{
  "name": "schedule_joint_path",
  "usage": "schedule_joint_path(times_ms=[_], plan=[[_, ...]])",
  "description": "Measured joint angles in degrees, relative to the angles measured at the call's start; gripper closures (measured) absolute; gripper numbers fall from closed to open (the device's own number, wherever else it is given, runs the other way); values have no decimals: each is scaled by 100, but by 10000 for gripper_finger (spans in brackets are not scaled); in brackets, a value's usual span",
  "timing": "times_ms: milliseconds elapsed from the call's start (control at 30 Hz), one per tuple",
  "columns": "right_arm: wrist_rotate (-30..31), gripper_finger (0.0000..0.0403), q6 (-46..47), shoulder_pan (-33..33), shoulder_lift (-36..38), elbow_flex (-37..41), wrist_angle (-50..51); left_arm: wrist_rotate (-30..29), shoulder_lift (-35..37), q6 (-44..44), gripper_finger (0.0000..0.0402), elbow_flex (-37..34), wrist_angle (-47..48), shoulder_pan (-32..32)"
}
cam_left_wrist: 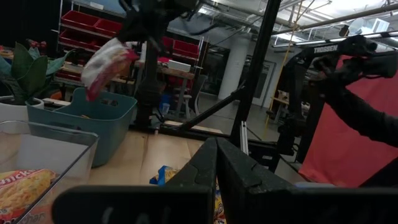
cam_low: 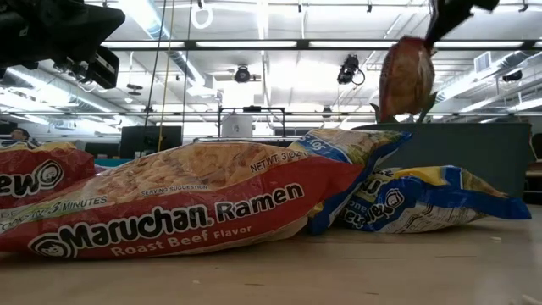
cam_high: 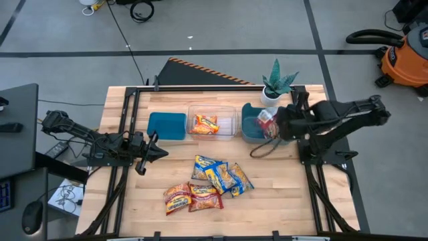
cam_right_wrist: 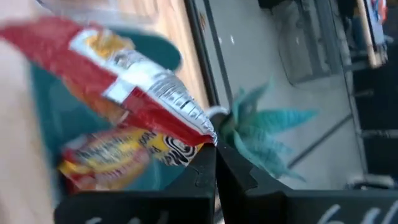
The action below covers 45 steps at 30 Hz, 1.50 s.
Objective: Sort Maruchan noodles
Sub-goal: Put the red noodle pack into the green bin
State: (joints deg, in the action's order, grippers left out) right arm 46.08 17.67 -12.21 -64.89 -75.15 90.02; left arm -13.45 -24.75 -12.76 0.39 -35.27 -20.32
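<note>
Right claw pinches a red-silver packet by its corner over the teal bin at two o'clock, bin contents partly hidden; left claw clenched empty at nine; remaining packets heaped on tabletop.

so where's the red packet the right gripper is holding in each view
high view: red packet at the right gripper, over the teal bin.
low view: hanging at upper right.
left wrist view: dangling upper left, above the bin.
right wrist view: close up, pinched at one corner.
Shared landmark: the potted plant beside that bin.
</note>
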Motion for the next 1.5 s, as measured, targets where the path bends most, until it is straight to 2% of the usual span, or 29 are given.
schedule_joint_path(times_ms=[167, 267, 467, 800, 867, 933, 1067, 1200, 1300, 1367, 1500], plan=[[-621, 395, -471, 720, 176, 478, 0, -2, 1, 1, 388, 1, 0, 1], [-752, 395, -938, 1026, 225, 770, 5, -2, 2, -1, 388, 1, 0, -2], [-1170, 395, -2619, 1303, 228, 1372, -1, -2, 0, 1, 388, 1, 0, -2], [-296, 395, -4809, 1356, 223, 2544, -223, -2, 0, -3, 388, 1, 0, 1], [114, 395, -5173, 1356, 227, 2663, -503, 0, 1, 1, 388, -1, 0, 0], [228, 395, -5476, 1374, 226, 2719, -930, -2, 1, -3, 388, 1, 0, 0], [-557, 394, -6238, 1460, 226, 2838, -1997, -2, 2, -1, 388, 0, -1, 0], [-789, 392, -6664, 1542, 223, 3005, -3042, 0, 2, -1, 388, 1, -2, -1], [-1162, 383, -6653, 1627, 223, 3137, -4005, 0, 2, 0, 388, 1, -2, 1], [-1680, 370, -6527, 1670, 223, 3237, -4529, 0, 0, -1, 388, -1, 0, 0], [-2466, 324, -6283, 1760, 178, 3309, -5175, 0, 1, -1, 388, 1, 0, 0]])
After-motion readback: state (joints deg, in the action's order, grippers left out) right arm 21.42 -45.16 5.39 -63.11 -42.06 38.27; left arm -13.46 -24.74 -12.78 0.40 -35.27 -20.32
